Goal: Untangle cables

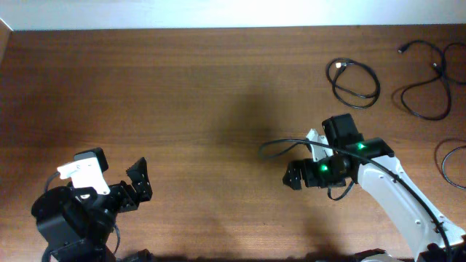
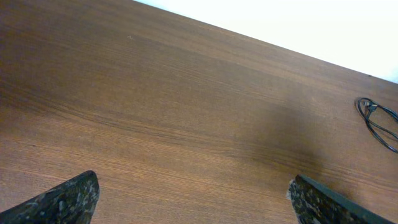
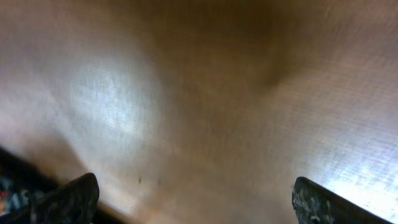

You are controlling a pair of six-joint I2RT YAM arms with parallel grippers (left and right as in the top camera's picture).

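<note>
Several thin black cables lie apart at the table's far right in the overhead view: a small coiled loop (image 1: 354, 80), a loose winding cord (image 1: 426, 81) with small plug ends, and a part loop (image 1: 450, 164) at the right edge. The coiled loop also shows at the right edge of the left wrist view (image 2: 377, 122). My left gripper (image 1: 138, 183) is open and empty at the front left, far from the cables; its view (image 2: 193, 186) shows only bare wood between the jaws. My right gripper (image 1: 291, 177) is open and empty, left of and nearer than the cables, over bare blurred wood (image 3: 194, 186).
The brown wooden table (image 1: 204, 94) meets a white wall at its far edge. A thicker black wire (image 1: 280, 145) fixed to the right arm loops out to the arm's left.
</note>
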